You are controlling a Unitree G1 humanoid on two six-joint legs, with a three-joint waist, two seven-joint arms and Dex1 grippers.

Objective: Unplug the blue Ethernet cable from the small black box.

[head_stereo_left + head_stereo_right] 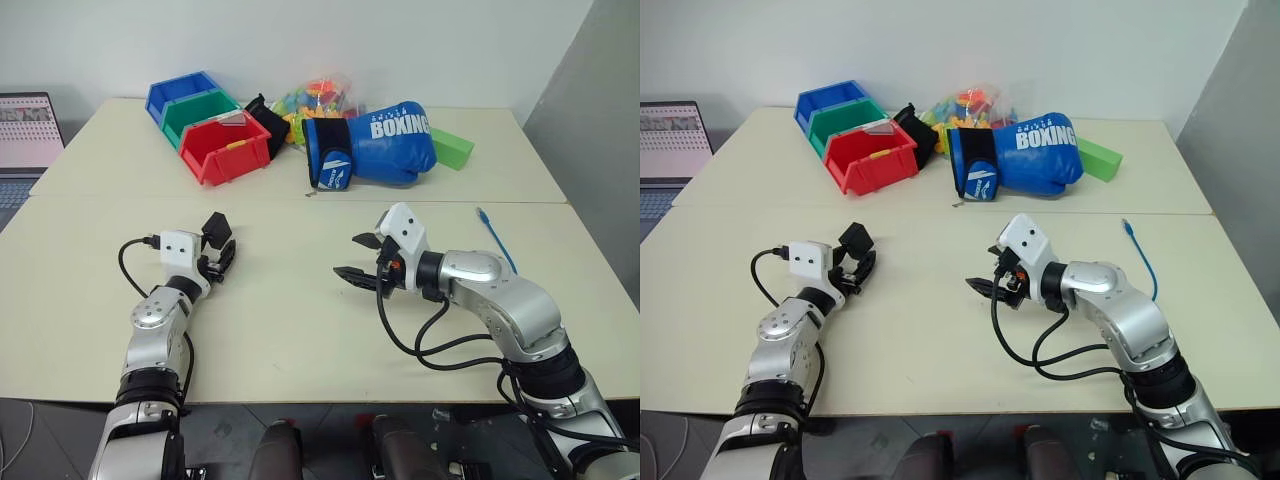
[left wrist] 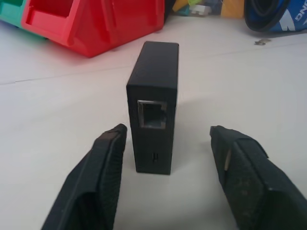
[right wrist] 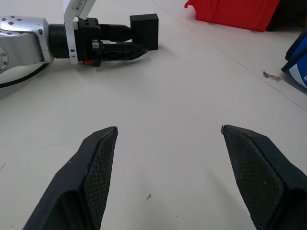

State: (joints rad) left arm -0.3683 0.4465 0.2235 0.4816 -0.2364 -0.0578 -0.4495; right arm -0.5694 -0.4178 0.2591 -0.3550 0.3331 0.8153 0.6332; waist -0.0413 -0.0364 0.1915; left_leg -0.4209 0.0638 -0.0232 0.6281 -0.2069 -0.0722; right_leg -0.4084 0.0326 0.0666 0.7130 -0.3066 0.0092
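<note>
- You see open bench (image 1: pixel 300 330) between both grippers.
- The small black box (image 2: pixel 153 103) stands on edge between the spread, untouching left fingers (image 2: pixel 98 177), port facing them.
- The blue Ethernet cable (image 1: pixel 497 240) lies unplugged near the bench's right edge.
- Right fingers (image 3: pixel 88 177) gape, empty.

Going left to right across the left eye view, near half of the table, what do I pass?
Left pincer → small black box, standing on edge just beyond it → right pincer → blue Ethernet cable, lying loose near the table's right edge.
</note>
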